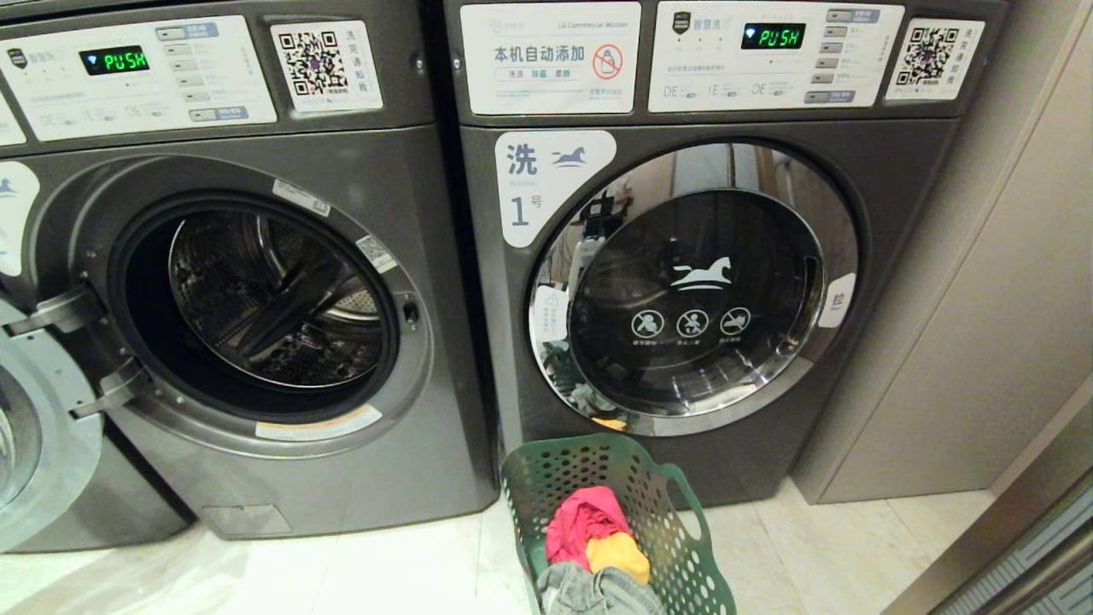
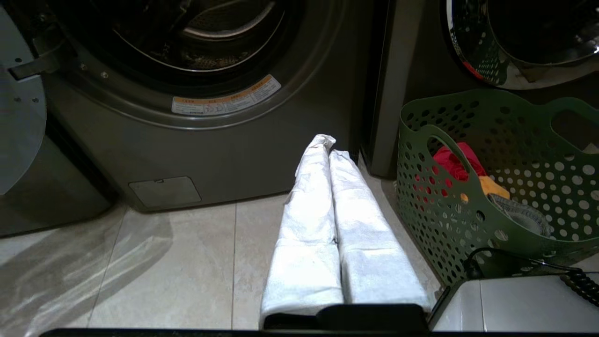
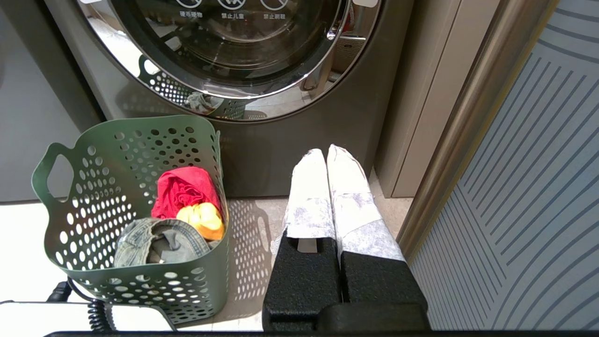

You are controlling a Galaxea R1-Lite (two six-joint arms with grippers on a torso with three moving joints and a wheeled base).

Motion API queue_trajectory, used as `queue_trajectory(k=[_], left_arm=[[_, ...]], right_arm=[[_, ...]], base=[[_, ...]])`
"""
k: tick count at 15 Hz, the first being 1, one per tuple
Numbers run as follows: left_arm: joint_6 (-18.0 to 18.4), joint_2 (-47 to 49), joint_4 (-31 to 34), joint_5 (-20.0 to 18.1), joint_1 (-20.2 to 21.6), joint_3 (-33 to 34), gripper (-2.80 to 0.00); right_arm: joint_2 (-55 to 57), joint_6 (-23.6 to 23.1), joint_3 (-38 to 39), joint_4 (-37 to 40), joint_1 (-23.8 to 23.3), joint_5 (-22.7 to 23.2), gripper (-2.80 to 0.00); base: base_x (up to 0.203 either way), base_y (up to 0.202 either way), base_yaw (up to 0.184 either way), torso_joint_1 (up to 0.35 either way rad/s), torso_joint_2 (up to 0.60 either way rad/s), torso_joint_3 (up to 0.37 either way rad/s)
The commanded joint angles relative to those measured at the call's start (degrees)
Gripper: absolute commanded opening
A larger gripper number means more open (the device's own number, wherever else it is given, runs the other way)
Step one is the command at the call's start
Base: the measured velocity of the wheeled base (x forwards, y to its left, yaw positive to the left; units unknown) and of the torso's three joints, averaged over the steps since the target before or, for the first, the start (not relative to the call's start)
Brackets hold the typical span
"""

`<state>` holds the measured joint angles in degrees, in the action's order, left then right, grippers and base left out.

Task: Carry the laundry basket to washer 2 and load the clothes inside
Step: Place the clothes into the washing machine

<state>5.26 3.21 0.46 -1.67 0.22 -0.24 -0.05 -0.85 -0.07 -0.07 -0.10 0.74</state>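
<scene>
Left hand (image 2: 327, 145) shut, cloth-wrapped; perforated laundry basket (image 2: 468, 234) beside.

The round mouth of the dark grey front-load washer on the left (image 1: 256, 299) stood open, its steel drum reachable, with the swung-out door (image 1: 34, 427) flanking its left side. The chrome-ringed glass door of the neighbouring grey washer labelled 1 (image 1: 696, 286) was closed. The dark green perforated plastic laundry basket (image 1: 675, 530) occupied the pale tiled floor (image 1: 384, 564) before that machine.

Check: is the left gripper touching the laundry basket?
Apart. Left wrist view shows bare floor between the shut left gripper and the laundry basket.
</scene>
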Motion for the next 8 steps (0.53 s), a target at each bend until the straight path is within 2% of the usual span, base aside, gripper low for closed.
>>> queue_trajectory(k=[1,8], left_arm=[[0.15,-3.12,0.16,0.26,0.04,0.24,-2.80],[-0.43,-3.12,0.16,0.88,0.04,0.24,-2.80]], right_arm=[[0.05,-0.03,0.01,-0.01,0.01,0.05,-2.80],[0.05,-0.03,0.07,-0.01,0.01,0.05,-2.80]], base=[[0.000,0.000,0.000,0.000,0.00,0.000],[0.000,0.000,0.000,0.000,0.00,0.000]])
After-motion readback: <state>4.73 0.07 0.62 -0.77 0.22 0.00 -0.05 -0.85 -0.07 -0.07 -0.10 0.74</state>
